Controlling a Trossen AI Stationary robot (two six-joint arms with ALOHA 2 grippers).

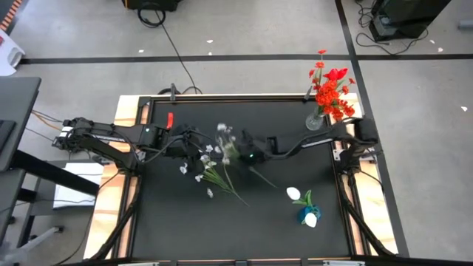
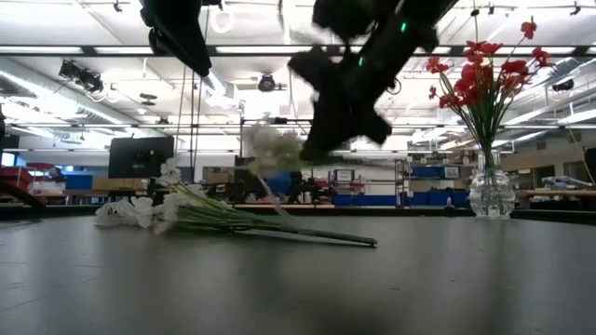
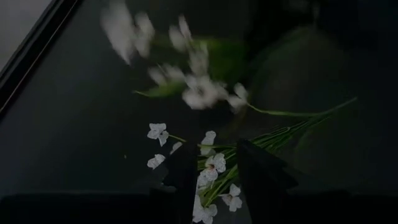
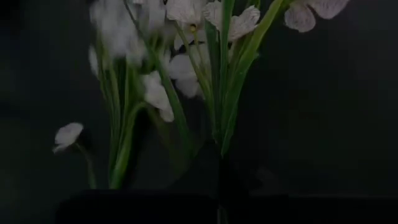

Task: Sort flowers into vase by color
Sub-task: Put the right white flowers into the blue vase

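Observation:
A bundle of white flowers point(image 1: 211, 168) lies flat on the black table point(image 1: 170, 222), also seen in the low view point(image 2: 214, 216). My right gripper point(image 1: 241, 145) is shut on one white flower stem point(image 2: 272, 145), whose blurred blooms point(image 1: 224, 133) stand above the bundle. My left gripper point(image 3: 214, 171) hovers open above the bundle's blooms, touching nothing. Red flowers point(image 1: 330, 90) stand upright in a glass vase point(image 2: 491, 191) at the far right corner. My right gripper pinches the green stalk point(image 4: 222, 140) of a white flower stem between its two fingers, below the blooms. The fingers come slanting down from the table's right side. The bloom end point(image 2: 272, 145) is raised clear of the table; the stalk's lower end is hidden.
A small blue vase with white flowers stands on the table at the near right. Bare black table point(image 1: 170, 222) stretches along the near side. Wooden side rails point(image 1: 111, 199) border the table.

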